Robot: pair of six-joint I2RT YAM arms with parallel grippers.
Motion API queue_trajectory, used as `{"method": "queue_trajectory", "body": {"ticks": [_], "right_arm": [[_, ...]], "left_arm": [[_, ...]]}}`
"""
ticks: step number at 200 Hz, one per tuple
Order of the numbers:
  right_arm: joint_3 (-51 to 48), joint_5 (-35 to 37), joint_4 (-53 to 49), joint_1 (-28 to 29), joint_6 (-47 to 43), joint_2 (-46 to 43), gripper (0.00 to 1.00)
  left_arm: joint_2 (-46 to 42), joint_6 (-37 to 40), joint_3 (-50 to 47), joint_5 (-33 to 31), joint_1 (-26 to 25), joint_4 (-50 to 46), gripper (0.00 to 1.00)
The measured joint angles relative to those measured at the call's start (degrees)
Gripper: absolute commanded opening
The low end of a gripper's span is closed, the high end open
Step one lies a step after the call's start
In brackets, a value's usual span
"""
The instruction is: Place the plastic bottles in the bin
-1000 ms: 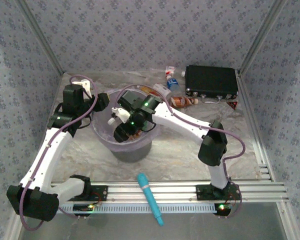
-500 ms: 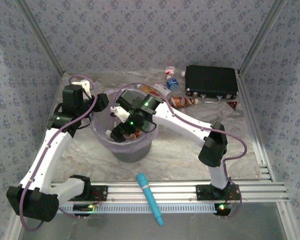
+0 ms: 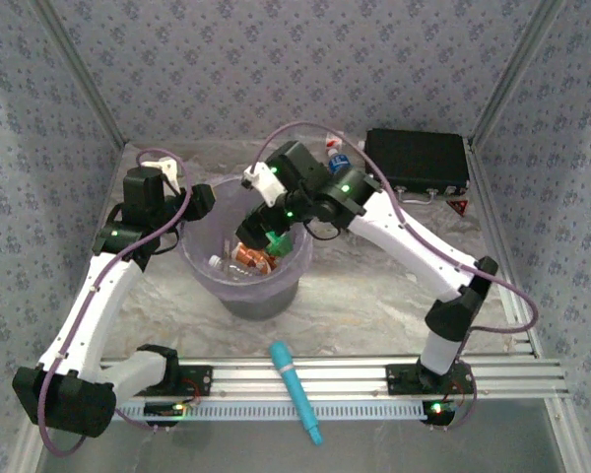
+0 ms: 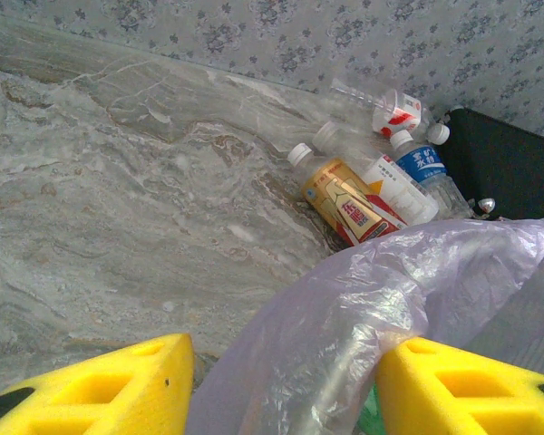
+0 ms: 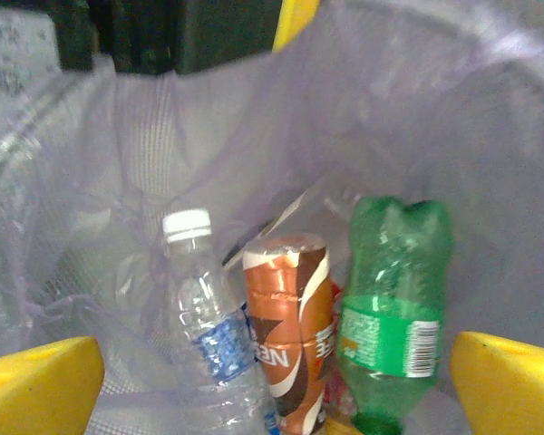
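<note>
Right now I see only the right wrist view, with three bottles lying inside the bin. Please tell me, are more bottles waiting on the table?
Observer: Yes, several bottles lie in a cluster on the table, behind the bin and next to a black case.
Operator: And on the left side?
Observer: The left pincer straddles the bin's rim, with the thin plastic between its fingers. I cannot tell whether it clamps.
Operator: Anything at the near edge?
Observer: A teal stick-shaped tool lies across the metal rail there.
</note>
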Motion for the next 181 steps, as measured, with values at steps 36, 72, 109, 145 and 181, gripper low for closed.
{"method": "queue_trajectory", "body": {"ticks": [36,72,109,145,181], "right_arm": [[-3.26,2.21,2.78,-2.69,-0.81,-5.68,1.0],[-10.08,3.93,4.96,-10.45,-3.45,-10.91,1.0],[-19.45,-0.17,7.54,-24.46,-9.55,-12.48,1.0],[-28.06,-8.76,9.6,-34.97,-21.57,-10.93,1.0],[-32.13,-14.21,9.6,-35.78,-40.57,-4.94,0.97]], "left_arm": [[0.0,0.02,0.0,0.02,0.0,0.0,0.55],[0.0,0.02,0.0,0.02,0.0,0.0,0.55],[0.0,0.02,0.0,0.02,0.0,0.0,0.55],[0.09,0.02,0.02,0.07,0.0,0.02,0.55],[0.81,0.02,0.59,0.22,0.02,0.04,0.55]]}}
